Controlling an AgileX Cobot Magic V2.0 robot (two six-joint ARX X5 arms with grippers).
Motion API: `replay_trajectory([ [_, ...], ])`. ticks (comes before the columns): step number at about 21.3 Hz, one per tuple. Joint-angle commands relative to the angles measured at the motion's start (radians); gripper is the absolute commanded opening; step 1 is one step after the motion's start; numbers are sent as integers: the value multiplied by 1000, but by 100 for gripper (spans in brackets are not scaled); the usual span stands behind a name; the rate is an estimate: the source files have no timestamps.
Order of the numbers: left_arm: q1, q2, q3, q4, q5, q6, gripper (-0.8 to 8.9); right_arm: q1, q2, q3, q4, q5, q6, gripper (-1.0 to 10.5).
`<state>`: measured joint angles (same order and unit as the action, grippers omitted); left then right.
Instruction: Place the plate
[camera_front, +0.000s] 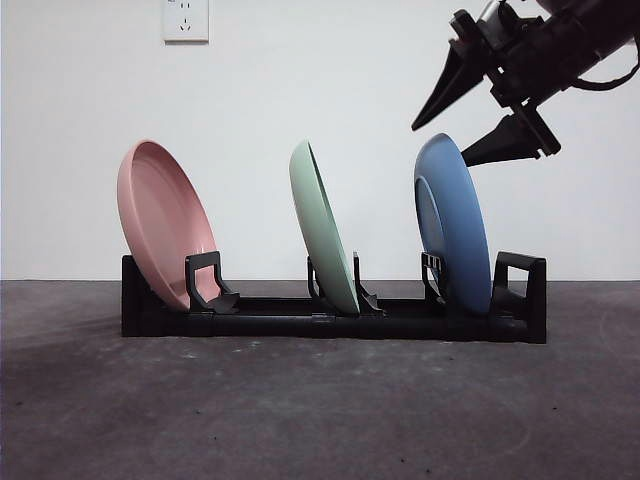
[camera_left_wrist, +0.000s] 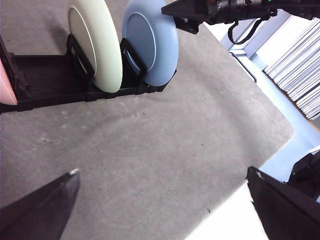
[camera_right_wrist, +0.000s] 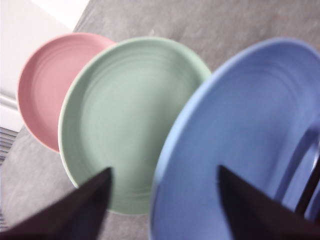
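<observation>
Blue plate (camera_front: 455, 235) standing in rack (camera_front: 330, 318), right gripper (camera_front: 463, 125) hovering just above it, jaws apart, left gripper (camera_left_wrist: 162, 200) waiting over counter (camera_left_wrist: 165, 145), jaws apart

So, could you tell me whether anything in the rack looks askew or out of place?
Nothing stands out. The pink plate, green plate and blue plate each stand in their own slot of the black rack, all leaning the same way. The right gripper is open just above the blue plate.
</observation>
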<state>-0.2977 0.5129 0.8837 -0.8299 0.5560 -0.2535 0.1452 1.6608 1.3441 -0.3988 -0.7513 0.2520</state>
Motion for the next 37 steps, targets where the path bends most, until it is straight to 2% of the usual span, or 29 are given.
replay_trajectory([
  [1,-4,3,23,12,5,10,531,11,28,22,11,-18,10,255],
  [6,-4,3,23,13,5,10,531,13,37,22,10,-27,10,56],
  [8,-4,3,23,13,5,10,531,13,37,22,10,-27,10,11],
  [18,-4,3,23,14,5,20,531,0,-13,25,9,-44,67,11],
  [24,-3,3,23,14,5,29,531,-6,-106,25,-18,-140,100,11],
  [27,-3,3,23,15,5,30,531,-7,-161,25,-66,-143,98,11],
  [37,-4,3,23,14,5,32,531,-2,-378,25,-337,-129,-63,11],
])
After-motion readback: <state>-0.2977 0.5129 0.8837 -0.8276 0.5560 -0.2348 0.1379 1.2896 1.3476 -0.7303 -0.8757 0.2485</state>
